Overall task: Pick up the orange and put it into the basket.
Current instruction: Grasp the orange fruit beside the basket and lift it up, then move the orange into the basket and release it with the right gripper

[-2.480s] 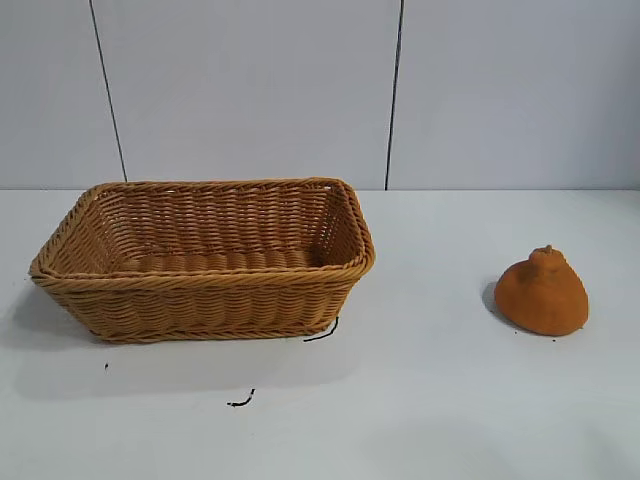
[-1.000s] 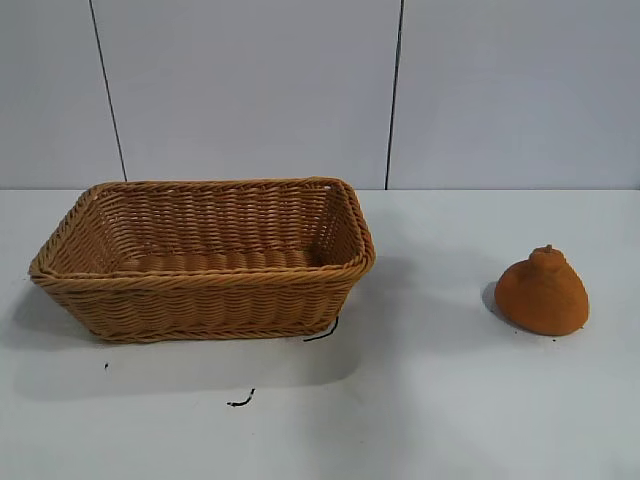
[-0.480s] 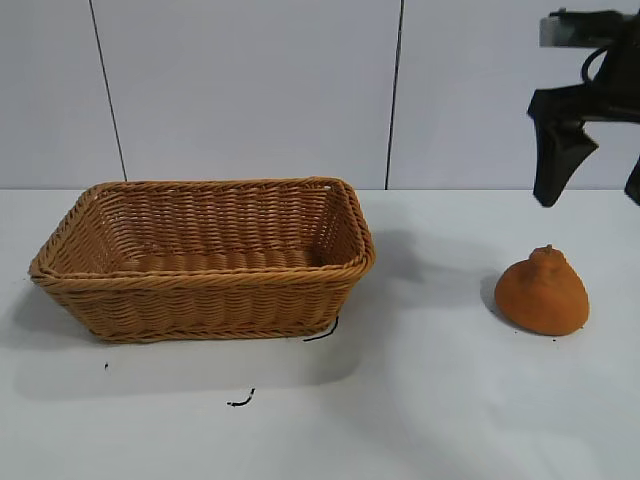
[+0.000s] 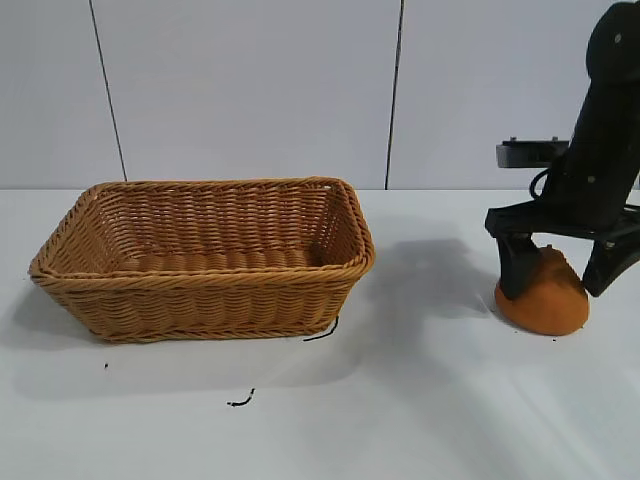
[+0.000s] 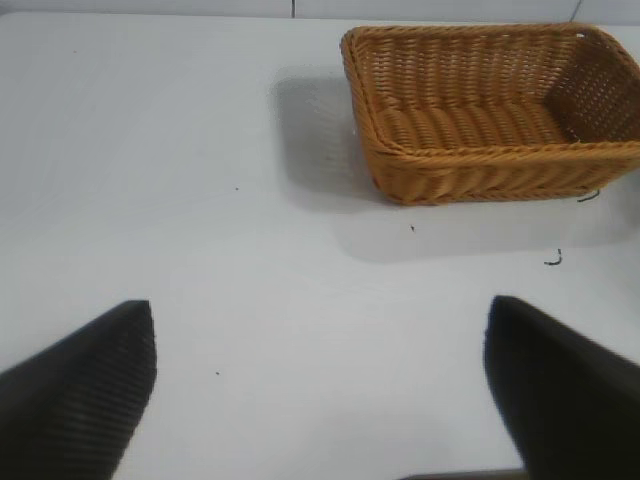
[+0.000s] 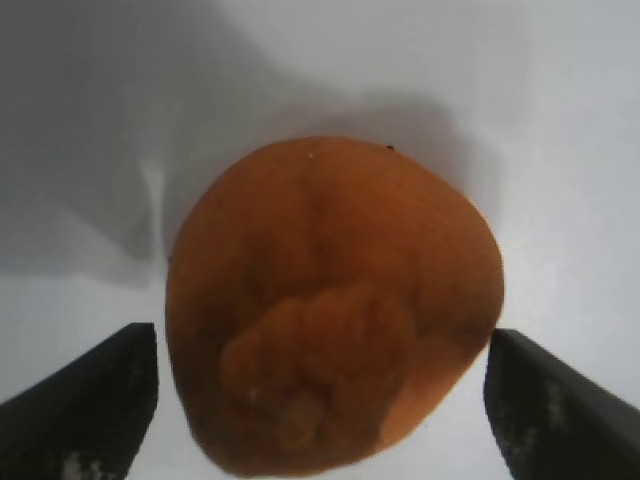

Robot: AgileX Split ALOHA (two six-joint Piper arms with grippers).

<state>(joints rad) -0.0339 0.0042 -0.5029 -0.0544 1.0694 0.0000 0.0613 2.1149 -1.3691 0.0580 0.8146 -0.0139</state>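
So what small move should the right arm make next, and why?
Probably close the right gripper on the orange. Its fingers are open and stand on either side of the fruit, which sits on the table, right of the basket. The right wrist view shows the orange centred between them. The left gripper is parked, open.

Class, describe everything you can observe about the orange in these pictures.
The orange is matte, dull orange and rounded, with a knobbly bump at its stem end pointing up. It sits on the white table, well to the right of the basket. The right gripper straddles it, open, one finger on each side; contact is not evident.
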